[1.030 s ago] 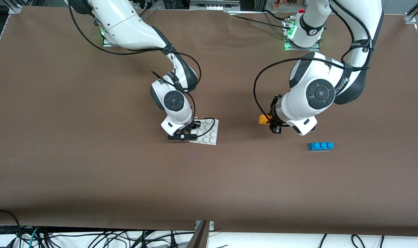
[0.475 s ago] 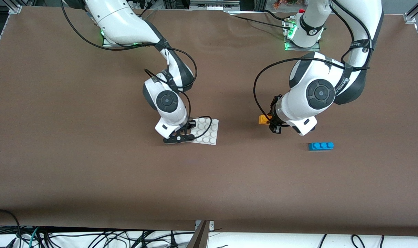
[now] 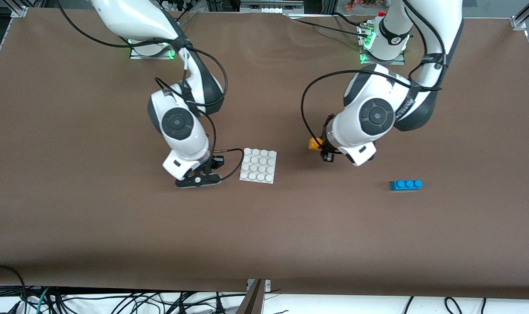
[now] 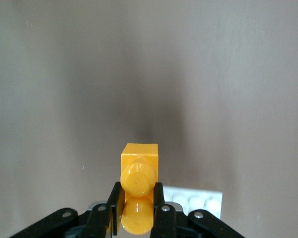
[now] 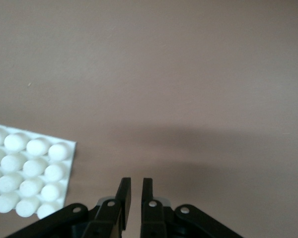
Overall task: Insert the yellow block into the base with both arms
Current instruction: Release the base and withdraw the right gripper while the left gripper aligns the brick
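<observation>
Carrying step of a two-arm brick insertion, seen from above and from both of my wrists. My left pincer hangs above the bare bench, between the base and the left arm's end. It is clamped on the yellow block. The left wrist view shows the block pinched by its sides between the two black fingers, its studs facing the camera and its front half sticking out past the fingertips. A corner of the white base shows lower down in that view, so the block is not yet over it.

The base lies flat on the bench, about midway between the arms. My right pincer is raised just beside the base's edge, toward the right arm's end, not touching it. In the right wrist view its fingers are almost pressed together, with a thin slit between them and nothing in it.

Next, I judge, the left pincer must bring the block over the base, turn it studs up, line it up with the grid and press down. The right pincer would need to steady the base so it cannot slide.

No boxes or trays are present. The base is the only receiver, and all sixteen of its studs are bare. A blue three-stud brick lies apart, nearer the front camera, toward the left arm's end.
</observation>
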`<state>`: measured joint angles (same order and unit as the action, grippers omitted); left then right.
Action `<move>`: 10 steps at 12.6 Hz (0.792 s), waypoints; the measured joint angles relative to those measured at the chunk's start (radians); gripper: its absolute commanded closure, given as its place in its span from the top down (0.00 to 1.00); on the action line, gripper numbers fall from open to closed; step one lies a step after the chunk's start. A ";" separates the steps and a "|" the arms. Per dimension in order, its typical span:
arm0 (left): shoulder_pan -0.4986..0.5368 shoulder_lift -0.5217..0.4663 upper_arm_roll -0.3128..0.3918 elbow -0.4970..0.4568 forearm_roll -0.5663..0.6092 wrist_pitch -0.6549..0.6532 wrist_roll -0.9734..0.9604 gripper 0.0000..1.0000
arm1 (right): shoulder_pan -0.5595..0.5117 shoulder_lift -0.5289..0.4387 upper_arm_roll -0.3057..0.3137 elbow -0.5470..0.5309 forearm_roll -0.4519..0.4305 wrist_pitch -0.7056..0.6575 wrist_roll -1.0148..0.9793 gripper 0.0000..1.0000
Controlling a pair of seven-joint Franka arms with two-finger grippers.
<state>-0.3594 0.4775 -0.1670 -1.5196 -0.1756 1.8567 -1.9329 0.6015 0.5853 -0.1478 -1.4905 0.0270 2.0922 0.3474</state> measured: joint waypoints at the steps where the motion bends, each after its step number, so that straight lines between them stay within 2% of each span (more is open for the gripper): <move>1: -0.028 0.015 -0.002 0.013 -0.002 0.000 -0.026 0.00 | 0.000 -0.021 -0.028 0.003 0.003 -0.021 -0.018 0.97; 4: -0.117 0.104 -0.003 0.087 -0.002 0.003 -0.110 0.00 | -0.017 -0.073 -0.086 0.013 0.015 -0.070 -0.059 1.00; 10: -0.236 0.323 0.002 0.327 -0.002 0.004 -0.249 0.00 | -0.093 -0.162 -0.094 0.019 0.015 -0.140 -0.086 1.00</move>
<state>-0.5952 0.8005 -0.1647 -1.1924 -0.1779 1.8606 -2.1819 0.5083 0.4238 -0.2419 -1.4715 0.0424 1.9524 0.2612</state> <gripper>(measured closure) 0.722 0.000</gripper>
